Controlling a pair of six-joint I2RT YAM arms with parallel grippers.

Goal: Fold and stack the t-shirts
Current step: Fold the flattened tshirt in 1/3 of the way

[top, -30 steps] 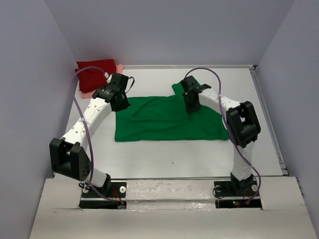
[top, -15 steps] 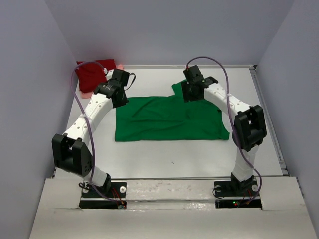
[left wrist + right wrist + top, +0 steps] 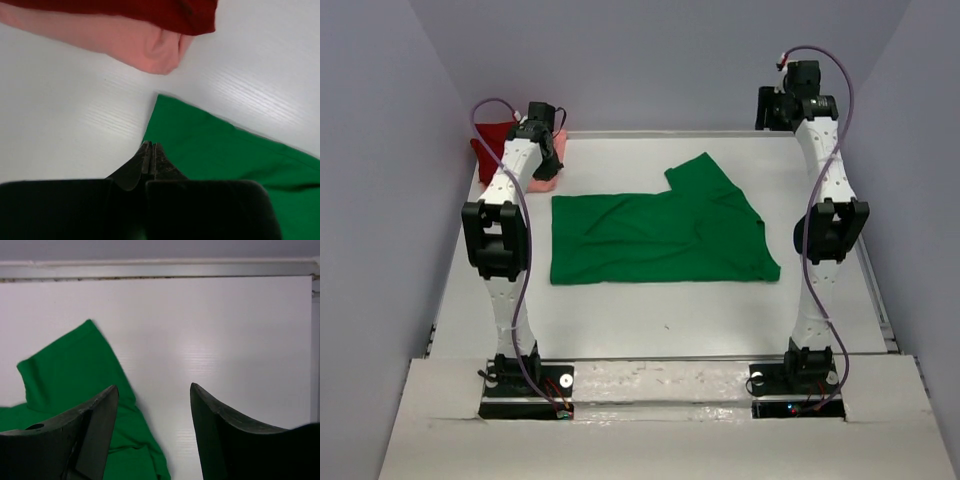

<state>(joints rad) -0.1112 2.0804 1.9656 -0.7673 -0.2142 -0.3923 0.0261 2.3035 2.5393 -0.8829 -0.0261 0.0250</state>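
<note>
A bright green t-shirt [image 3: 660, 235] lies spread flat in the middle of the white table, one sleeve [image 3: 702, 175] pointing to the far side. Dark red [image 3: 492, 145] and salmon pink [image 3: 542, 184] t-shirts lie bunched in the far left corner, red on top. My left gripper [image 3: 150, 145] is shut and empty, hovering over the green t-shirt's far left corner [image 3: 170, 107], with the pink [image 3: 125, 45] and red [image 3: 125, 10] t-shirts just beyond. My right gripper [image 3: 154, 387] hangs open, high above the bare table beside the green sleeve [image 3: 75, 365].
Grey walls close in the left, right and far sides. A raised rim [image 3: 160, 269] runs along the table's far edge and a rail [image 3: 855, 230] along its right side. Both arms stand tall near the far corners.
The right gripper opened, let go of the green sleeve and rose back to the far right. The left arm moved lower and toward the far left, still shut.
</note>
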